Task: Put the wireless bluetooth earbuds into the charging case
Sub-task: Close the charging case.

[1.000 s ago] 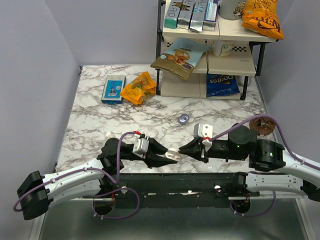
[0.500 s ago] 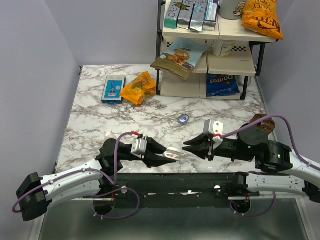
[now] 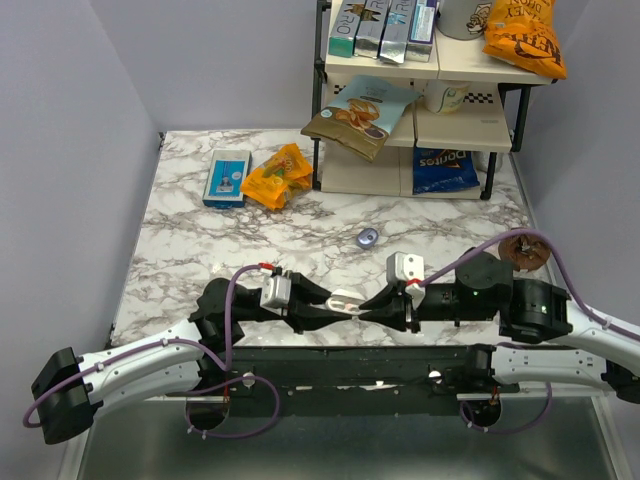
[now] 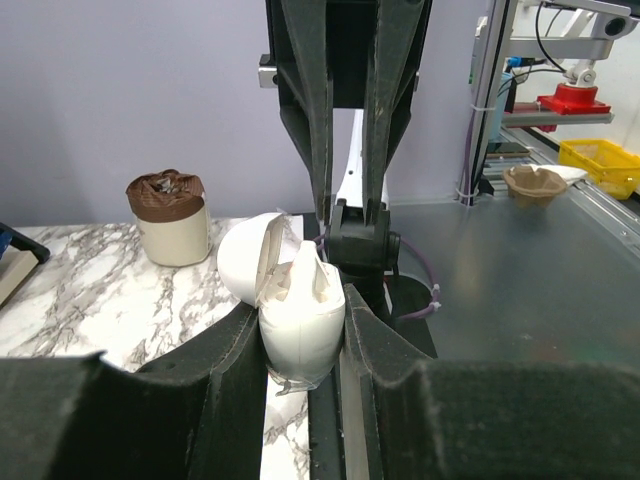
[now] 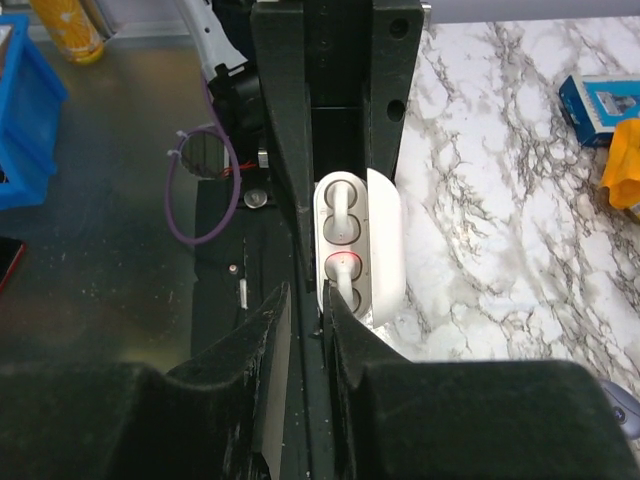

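At the lower middle of the overhead view, over the near edge of the marble table (image 3: pixel 200 230), the two arms meet nose to nose. The left gripper (image 3: pixel 336 306) is clamped on the white charging case (image 4: pixel 300 322), holding it upright with its lid (image 4: pixel 245 262) swung open. In the right wrist view, both earbuds (image 5: pixel 340 203) appear to lie in their wells, and the lower one shows a red glow. I'd judge the seating step is about over. Next would come a gentle press to confirm the fit, then closing the lid. The right gripper (image 5: pixel 310 305) sits right at the case's edge, its jaws drawn to a thin slit. Whether it pinches anything there, I can't tell.
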### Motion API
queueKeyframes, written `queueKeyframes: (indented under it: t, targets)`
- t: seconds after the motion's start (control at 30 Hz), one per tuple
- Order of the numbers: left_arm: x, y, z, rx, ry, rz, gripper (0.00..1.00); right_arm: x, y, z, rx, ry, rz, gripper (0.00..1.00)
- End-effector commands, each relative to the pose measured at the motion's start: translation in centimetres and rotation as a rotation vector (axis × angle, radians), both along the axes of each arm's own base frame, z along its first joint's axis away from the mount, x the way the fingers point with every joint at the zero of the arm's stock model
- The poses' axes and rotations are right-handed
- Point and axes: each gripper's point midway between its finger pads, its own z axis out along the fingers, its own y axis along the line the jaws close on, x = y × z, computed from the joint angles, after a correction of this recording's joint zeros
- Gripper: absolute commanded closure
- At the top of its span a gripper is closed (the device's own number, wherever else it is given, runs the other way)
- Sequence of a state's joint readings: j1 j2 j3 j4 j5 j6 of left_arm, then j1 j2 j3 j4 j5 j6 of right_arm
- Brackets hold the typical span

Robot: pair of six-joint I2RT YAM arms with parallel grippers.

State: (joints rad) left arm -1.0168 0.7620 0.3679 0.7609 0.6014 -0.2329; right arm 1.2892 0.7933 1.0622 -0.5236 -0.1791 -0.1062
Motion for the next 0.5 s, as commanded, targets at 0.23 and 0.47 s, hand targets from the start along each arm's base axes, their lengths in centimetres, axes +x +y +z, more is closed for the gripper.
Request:
queueKeyframes:
  t: [0.23,0.47]
  targets:
    - [-0.1,0.1,0.9,-0.028,-0.028,0.000,1.00,1.4,0.2,0.0,0.001,-0.017,-0.075,0.72]
    - [-0.1,-0.1,0.1,0.000,-0.027,-0.001,1.00,5.6,-2.9,5.1,0.198,-0.074,-0.370,0.72]
